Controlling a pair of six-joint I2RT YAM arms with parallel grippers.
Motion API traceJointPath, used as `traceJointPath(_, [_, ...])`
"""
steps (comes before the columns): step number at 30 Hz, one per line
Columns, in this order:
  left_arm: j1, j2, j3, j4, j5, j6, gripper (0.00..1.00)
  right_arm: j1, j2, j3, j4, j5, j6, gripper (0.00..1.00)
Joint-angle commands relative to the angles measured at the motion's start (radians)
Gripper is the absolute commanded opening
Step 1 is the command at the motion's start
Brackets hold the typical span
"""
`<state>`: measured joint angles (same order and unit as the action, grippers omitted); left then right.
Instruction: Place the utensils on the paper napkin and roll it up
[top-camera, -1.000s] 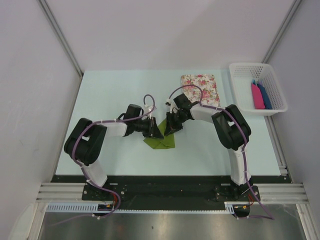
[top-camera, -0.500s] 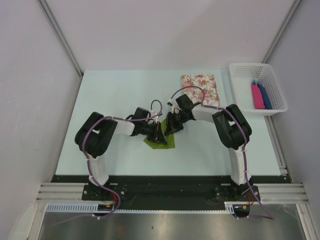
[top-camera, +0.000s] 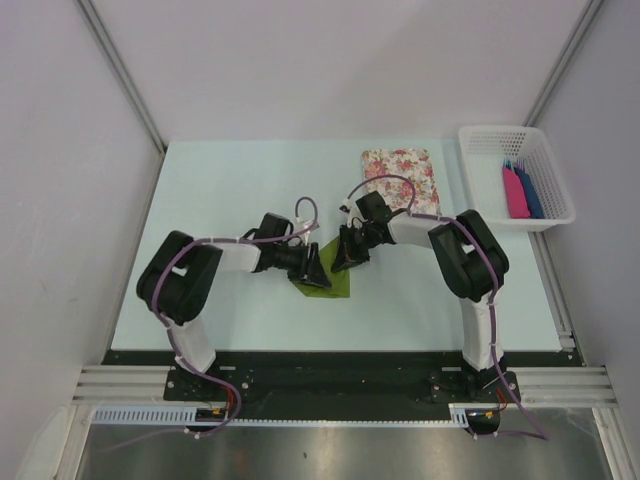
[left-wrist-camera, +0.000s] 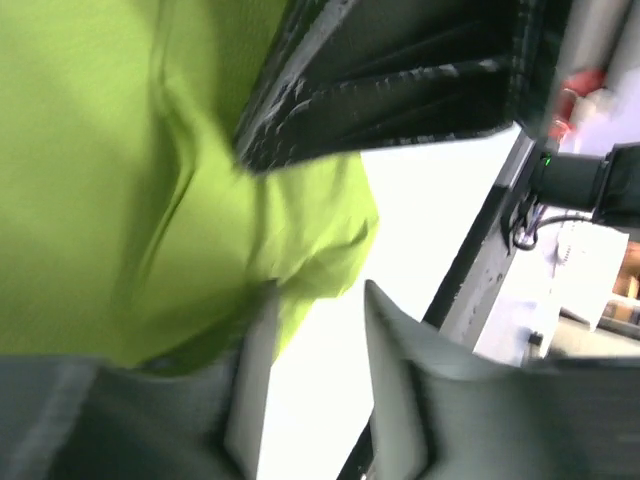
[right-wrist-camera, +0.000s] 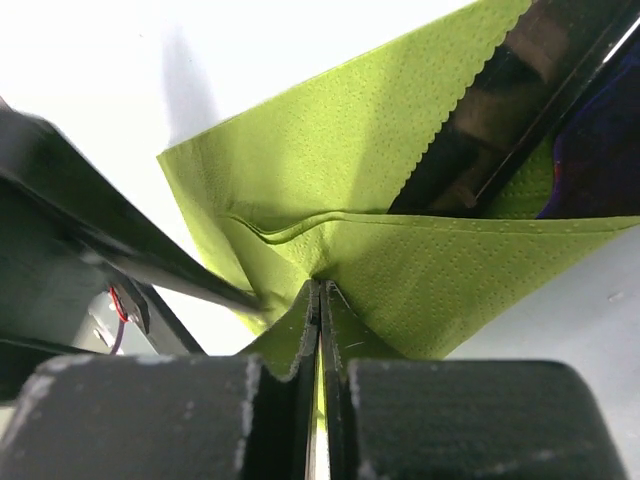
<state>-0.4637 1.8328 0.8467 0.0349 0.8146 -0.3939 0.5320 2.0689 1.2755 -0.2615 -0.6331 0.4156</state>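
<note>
Both arms reach into the middle of the table (top-camera: 220, 200). The left claw (top-camera: 314, 268) and the right claw (top-camera: 347, 257) come in nose to nose over the green napkin (top-camera: 335, 284). The napkin lies on the table near the centre, in front of the floral mat (top-camera: 400, 178) but apart from it. It is bunched into a folded wedge, not spread flat.

Right claw first: it's clenched tight, fingers (right-wrist-camera: 450, 420) pressed together. A crease of the paper runs straight into the pinch, so it is grasping the napkin. From that wrist the sheet is doubled over. Its scalloped edge slants across the cutlery (right-wrist-camera: 478, 125), dark glossy pieces showing from under the flap at the upper right. How many pieces there are, I cannot tell.

Over to the left claw: it's released. Its two dark fingers (left-wrist-camera: 250, 380) stand apart with bare table showing between them. The napkin's crumpled edge just touches the tip of one finger, and nothing is gripped. The black bulk of the other claw looms just above the paper in that view.

Out at the back right corner sits a white basket (top-camera: 478, 180). It holds a pink flat piece (top-camera: 515, 193) and a blue flat piece (top-camera: 530, 193) side by side, well apart from the napkin.
</note>
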Motion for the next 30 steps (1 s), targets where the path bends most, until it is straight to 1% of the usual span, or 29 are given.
traceJointPath(1, [0.100,-0.166,-0.046,-0.001,-0.026,-0.005,0.51,-0.017,0.071,-0.004,-0.133,0.118,-0.046,0.02])
traceJointPath(2, [0.111,-0.179,-0.046,-0.019,-0.046,0.003,0.55,-0.017,0.074,0.001,-0.131,0.116,-0.044,0.01])
traceJointPath(3, [0.125,-0.196,-0.037,-0.070,-0.052,0.027,0.55,-0.015,0.082,0.005,-0.128,0.112,-0.043,0.01])
traceJointPath(4, [0.128,-0.223,-0.038,-0.075,-0.048,0.036,0.55,-0.017,0.085,0.010,-0.127,0.108,-0.041,0.02])
traceJointPath(5, [0.128,-0.239,-0.040,-0.070,-0.040,0.043,0.53,-0.014,0.089,0.019,-0.124,0.105,-0.038,0.01])
traceJointPath(8, [0.117,-0.250,-0.070,0.037,-0.002,-0.028,0.48,-0.012,0.100,0.027,-0.114,0.090,-0.034,0.01])
traceJointPath(13, [0.050,-0.161,-0.051,0.134,0.005,-0.094,0.41,-0.009,0.102,0.027,-0.104,0.066,-0.020,0.01])
traceJointPath(18, [0.010,-0.060,-0.046,0.213,-0.006,-0.152,0.31,-0.012,0.096,0.030,-0.093,0.044,-0.014,0.01])
traceJointPath(22, [-0.003,0.000,-0.046,0.250,-0.011,-0.169,0.24,-0.012,0.089,0.038,-0.087,0.035,-0.008,0.01])
traceJointPath(27, [-0.007,0.046,-0.046,0.310,-0.006,-0.215,0.20,-0.009,0.085,0.035,-0.085,0.029,-0.008,0.02])
traceJointPath(30, [-0.009,0.069,-0.041,0.284,-0.023,-0.215,0.17,-0.009,0.086,0.038,-0.085,0.023,-0.003,0.02])
